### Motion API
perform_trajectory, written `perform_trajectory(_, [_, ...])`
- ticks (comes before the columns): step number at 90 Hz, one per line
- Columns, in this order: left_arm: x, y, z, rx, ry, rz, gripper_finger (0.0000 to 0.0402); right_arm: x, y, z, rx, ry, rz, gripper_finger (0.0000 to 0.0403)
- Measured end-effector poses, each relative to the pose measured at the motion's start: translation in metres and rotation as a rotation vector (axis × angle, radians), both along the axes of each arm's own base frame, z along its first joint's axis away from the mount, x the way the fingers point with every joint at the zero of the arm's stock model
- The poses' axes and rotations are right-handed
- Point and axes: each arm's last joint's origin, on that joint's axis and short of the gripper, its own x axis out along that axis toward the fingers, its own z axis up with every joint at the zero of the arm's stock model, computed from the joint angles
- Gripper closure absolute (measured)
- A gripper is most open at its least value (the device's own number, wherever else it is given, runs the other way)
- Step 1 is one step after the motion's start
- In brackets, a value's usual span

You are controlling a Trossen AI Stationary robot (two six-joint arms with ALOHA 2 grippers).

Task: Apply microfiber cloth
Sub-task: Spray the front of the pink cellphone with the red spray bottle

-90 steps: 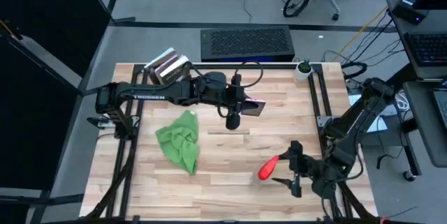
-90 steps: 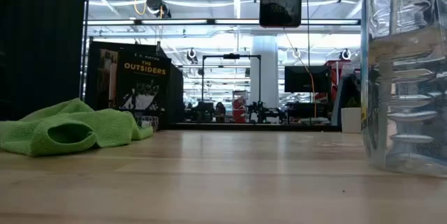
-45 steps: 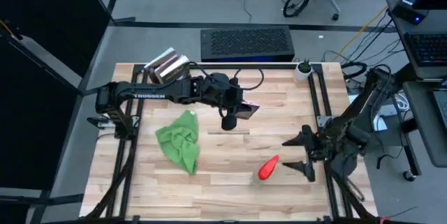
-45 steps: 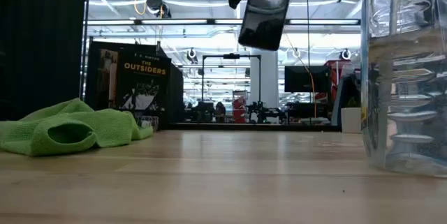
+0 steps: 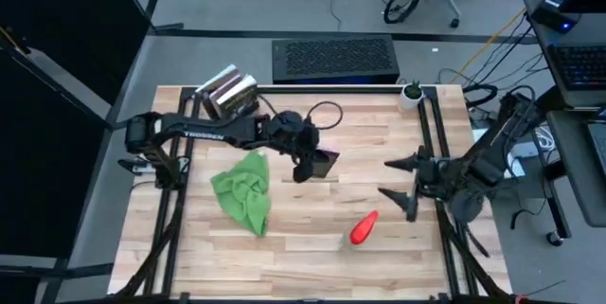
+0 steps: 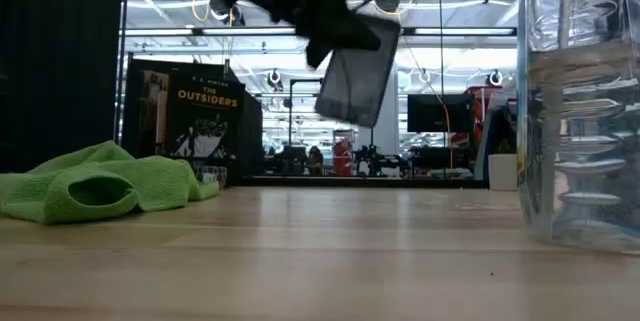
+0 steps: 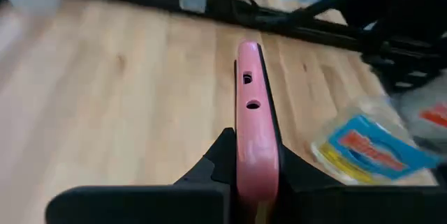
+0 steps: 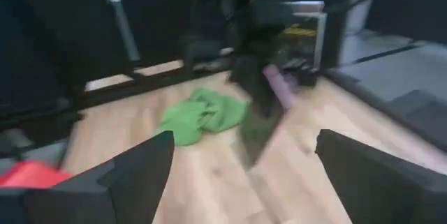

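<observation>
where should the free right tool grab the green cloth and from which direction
Take the microfiber cloth at its raised, bunched folds, coming straight down from above: it lies crumpled on the table, so the folds give the open right tool fabric to pinch.

Two dark arms, white lettering on left, blk cable.

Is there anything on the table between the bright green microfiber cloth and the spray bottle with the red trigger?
No. In the high view, only bare wooden table lies between the bright green microfiber cloth and the red-triggered spray bottle.
</observation>
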Motion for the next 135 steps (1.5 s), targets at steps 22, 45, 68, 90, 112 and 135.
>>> perform_trajectory(22, [-0.02,-0.007,-0.047,-0.154,-0.065,0.071,0.0391,0.018,-0.022,-0.002,-0.143,0.074,-0.118,0.0064])
perform_trajectory(45, [-0.03,-0.01,-0.089,-0.216,-0.101,0.152,0.0391,0.03,-0.048,-0.002,-0.206,0.135,-0.237,0.0064])
perform_trajectory(68, [-0.027,-0.016,-0.114,-0.253,-0.134,0.136,0.0391,0.034,-0.059,-0.003,-0.194,0.138,-0.301,0.0064])
perform_trajectory(90, [-0.026,-0.016,-0.119,-0.219,-0.128,0.124,0.0371,0.041,-0.061,-0.007,-0.197,0.157,-0.331,0.0064])
perform_trajectory(112, [-0.033,-0.031,-0.124,-0.243,-0.09,0.062,0.0389,0.05,-0.067,-0.013,-0.195,0.203,-0.334,0.0064])
perform_trajectory(135, [-0.056,-0.062,-0.14,-0.363,-0.046,0.095,0.0385,0.052,-0.067,-0.015,-0.216,0.226,-0.325,0.0064])
